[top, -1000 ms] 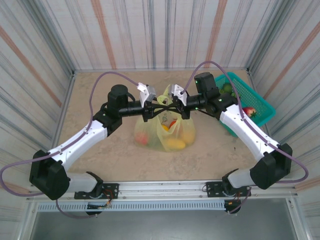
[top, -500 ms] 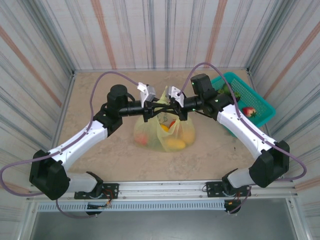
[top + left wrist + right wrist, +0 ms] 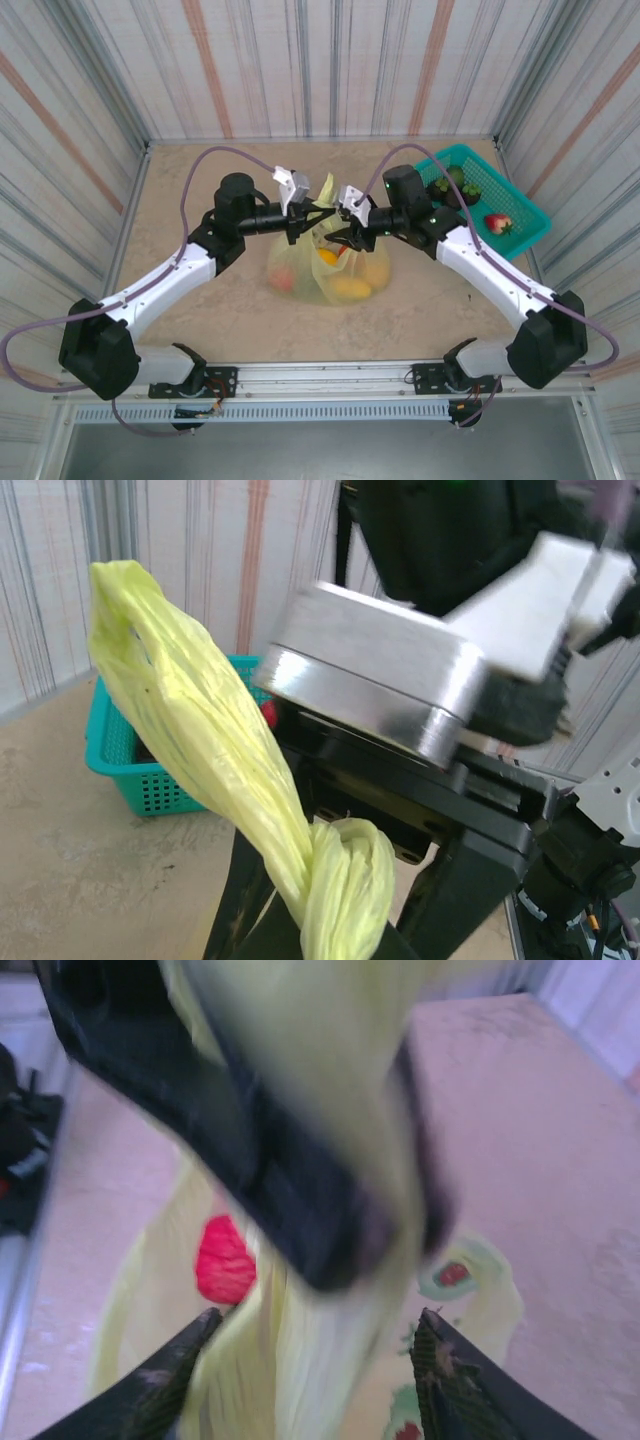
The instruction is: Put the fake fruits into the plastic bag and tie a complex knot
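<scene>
Beige table (image 3: 200, 190), striped corrugated walls (image 3: 300, 60). Plastic bag (image 3: 300, 272) holding fake fruits (image 3: 350, 288) sits mid-table. Left gripper (image 3: 299, 224) clamped on twisted handle (image 3: 340, 880), clear in left wrist view. Right gripper (image 3: 346, 234) jaws apart. Top view adds teal basket (image 3: 520, 212).

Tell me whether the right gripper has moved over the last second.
Yes. The right gripper has shifted toward the near edge, its wrist swinging left, clear of the teal basket corner.
</scene>
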